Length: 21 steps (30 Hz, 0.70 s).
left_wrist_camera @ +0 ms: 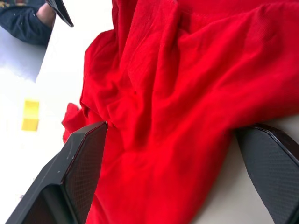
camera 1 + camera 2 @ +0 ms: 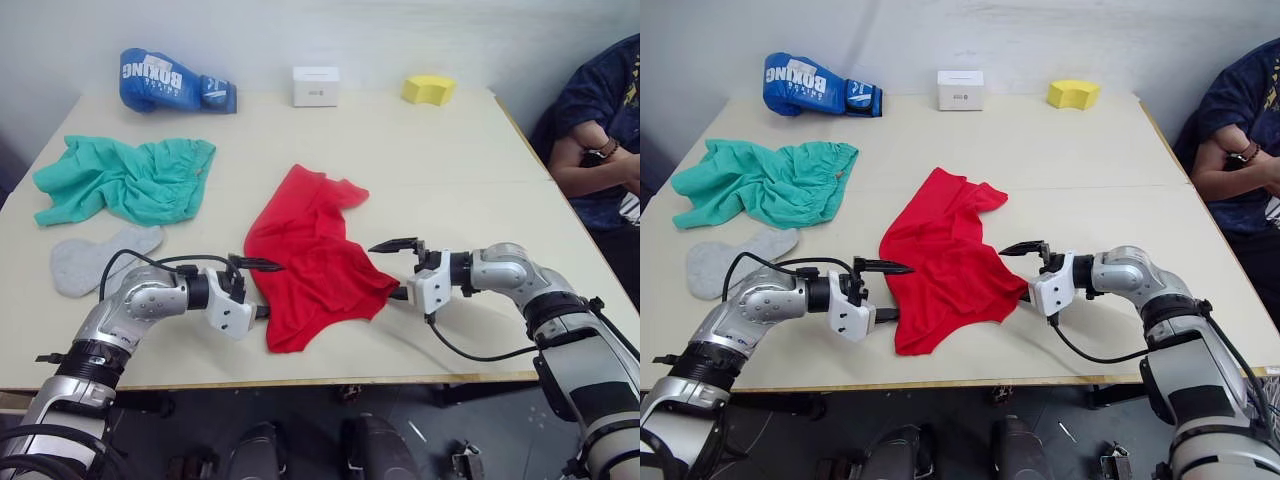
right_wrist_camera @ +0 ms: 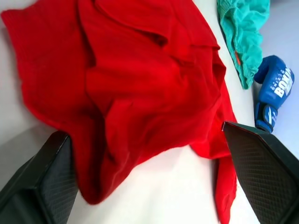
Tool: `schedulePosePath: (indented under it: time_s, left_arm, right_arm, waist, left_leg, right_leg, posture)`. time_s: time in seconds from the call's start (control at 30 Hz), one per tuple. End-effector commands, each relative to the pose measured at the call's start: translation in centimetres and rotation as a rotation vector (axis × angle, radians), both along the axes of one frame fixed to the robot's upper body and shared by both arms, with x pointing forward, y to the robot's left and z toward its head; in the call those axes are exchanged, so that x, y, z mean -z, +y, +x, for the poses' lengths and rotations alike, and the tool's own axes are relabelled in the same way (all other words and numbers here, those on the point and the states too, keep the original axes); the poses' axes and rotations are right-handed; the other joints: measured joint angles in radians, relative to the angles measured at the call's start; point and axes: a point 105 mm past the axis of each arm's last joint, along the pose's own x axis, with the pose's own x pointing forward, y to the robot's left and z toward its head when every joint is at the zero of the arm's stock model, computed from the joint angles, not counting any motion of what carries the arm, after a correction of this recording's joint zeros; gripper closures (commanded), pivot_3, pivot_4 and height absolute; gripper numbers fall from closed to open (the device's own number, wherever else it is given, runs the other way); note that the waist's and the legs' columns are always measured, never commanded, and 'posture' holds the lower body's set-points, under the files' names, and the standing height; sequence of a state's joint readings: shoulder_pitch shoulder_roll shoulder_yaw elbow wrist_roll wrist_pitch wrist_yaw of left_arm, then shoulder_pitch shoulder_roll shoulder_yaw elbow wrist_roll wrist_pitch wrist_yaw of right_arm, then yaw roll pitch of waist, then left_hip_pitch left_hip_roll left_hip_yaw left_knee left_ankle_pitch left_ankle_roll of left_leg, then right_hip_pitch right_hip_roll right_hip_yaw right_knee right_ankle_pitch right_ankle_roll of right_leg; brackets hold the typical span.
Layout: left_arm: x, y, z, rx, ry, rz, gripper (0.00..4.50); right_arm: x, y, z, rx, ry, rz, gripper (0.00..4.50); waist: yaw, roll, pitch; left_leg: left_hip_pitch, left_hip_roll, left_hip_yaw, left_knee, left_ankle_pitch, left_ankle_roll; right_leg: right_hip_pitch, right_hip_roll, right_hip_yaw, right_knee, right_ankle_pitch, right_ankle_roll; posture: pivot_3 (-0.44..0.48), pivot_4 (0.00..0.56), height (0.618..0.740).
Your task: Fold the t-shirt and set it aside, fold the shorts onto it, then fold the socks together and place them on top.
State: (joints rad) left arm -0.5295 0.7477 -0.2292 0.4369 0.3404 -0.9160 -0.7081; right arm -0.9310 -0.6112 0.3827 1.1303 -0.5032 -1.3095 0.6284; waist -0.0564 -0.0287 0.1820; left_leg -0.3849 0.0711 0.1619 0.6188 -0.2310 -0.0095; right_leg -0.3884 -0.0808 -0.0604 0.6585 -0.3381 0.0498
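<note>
Crumpled red t-shirt [image 2: 310,255] mid-frame on counter [image 2: 440,160]: soft, light, floppy. Left gripper [image 2: 258,288] and right gripper [image 2: 397,270] spread, flanking lower edges; best pinched at hem corners.

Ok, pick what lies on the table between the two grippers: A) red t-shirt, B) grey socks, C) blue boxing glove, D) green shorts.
A: the crumpled red t-shirt lies between the open left gripper and the open right gripper, one at each of its sides.

Your table [image 2: 450,170] carries the t-shirt [image 2: 310,255] at centre, shorts [image 2: 125,180] and socks [image 2: 100,258] at 9 o'clock, boxing glove [image 2: 170,82], white box [image 2: 315,86] and yellow sponge [image 2: 428,90] toward 12.
</note>
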Motion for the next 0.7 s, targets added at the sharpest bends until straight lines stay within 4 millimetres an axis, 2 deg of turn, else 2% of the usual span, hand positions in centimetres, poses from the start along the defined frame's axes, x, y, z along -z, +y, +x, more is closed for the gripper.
schedulePosePath:
  time_s: [0.03, 0.13, 0.17, 0.23, 0.3, 0.33, 0.6, 0.7]
  left_arm:
    - [2.0, 0.7, 0.6, -0.034, 0.025, 0.08, 0.01]
    - [2.1, 0.8, 1.1, -0.053, -0.002, 0.09, 0.01]
    - [2.2, 0.7, 1.3, -0.058, -0.01, 0.089, 0.0]
    - [2.2, 0.6, 1.5, -0.062, -0.016, 0.085, 0.0]
    - [2.5, 0.2, 1.5, -0.055, 0.0, 0.077, 0.42]
    - [2.6, 0.1, 1.5, -0.048, 0.002, 0.079, 0.58]
    - [3.3, -1.0, 0.7, -0.003, 0.065, 0.053, 3.28]
    - [3.5, -1.3, 0.4, 0.0, 0.106, 0.028, 4.3]
  right_arm:
    - [2.6, 0.0, 0.0, 0.021, 0.05, -0.093, 0.0]
    - [2.9, 0.4, 0.4, 0.031, 0.052, -0.107, 0.0]
    - [3.0, 0.6, 0.5, 0.038, 0.06, -0.107, 0.28]
    - [3.1, 0.8, 0.6, 0.044, 0.068, -0.107, 0.57]
    - [3.4, 0.8, 0.6, 0.045, 0.091, -0.118, 1.35]
    - [3.5, 0.7, 0.5, 0.048, 0.103, -0.12, 1.59]
    - [3.8, 0.1, -0.2, 0.041, 0.214, -0.129, 4.49]
    - [3.7, -0.2, -0.8, 0.025, 0.259, -0.13, 4.5]
  waist:
    - [-0.001, 0.0, -0.003]
    - [-0.002, 0.0, -0.006]
    - [-0.002, -0.001, -0.006]
    - [-0.004, -0.001, -0.009]
    - [-0.004, 0.001, -0.011]
    - [-0.003, 0.002, -0.013]
    - [0.001, 0.003, -0.014]
    - [0.005, 0.003, -0.013]
  left_leg:
    - [0.0, 0.0, 0.0, 0.0, 0.001, 0.001]
    - [0.003, 0.001, 0.0, -0.001, 0.0, 0.002]
    - [0.008, 0.001, 0.0, -0.003, -0.001, 0.003]
    - [0.017, 0.001, 0.001, -0.005, -0.002, 0.001]
    - [0.017, 0.001, 0.001, -0.007, -0.002, 0.001]
    - [0.017, 0.002, 0.001, -0.007, -0.002, 0.001]
    - [0.015, 0.001, 0.002, -0.007, -0.001, 0.003]
    - [0.015, 0.001, 0.001, -0.007, -0.001, 0.004]
  right_leg:
    - [0.0, 0.0, 0.0, 0.001, 0.0, 0.0]
    - [0.002, 0.0, 0.0, 0.001, 0.0, -0.001]
    - [0.006, 0.0, 0.0, 0.001, 0.0, -0.001]
    - [0.013, 0.0, 0.001, -0.001, -0.001, -0.003]
    - [0.013, 0.001, 0.0, 0.0, -0.001, -0.003]
    - [0.013, 0.001, 0.0, 0.0, -0.001, -0.003]
    - [0.013, 0.001, 0.0, 0.0, -0.001, -0.003]
    - [0.012, 0.001, 0.0, 0.0, -0.001, -0.003]
  posture:
    - [0.0, 0.15, 0.74]
    - [0.0, 0.15, 0.74]
    - [0.0, 0.15, 0.74]
    - [0.0, 0.15, 0.74]
    - [0.0, 0.15, 0.74]
    - [0.0, 0.15, 0.74]
    - [0.0, 0.15, 0.74]
    - [0.0, 0.15, 0.74]
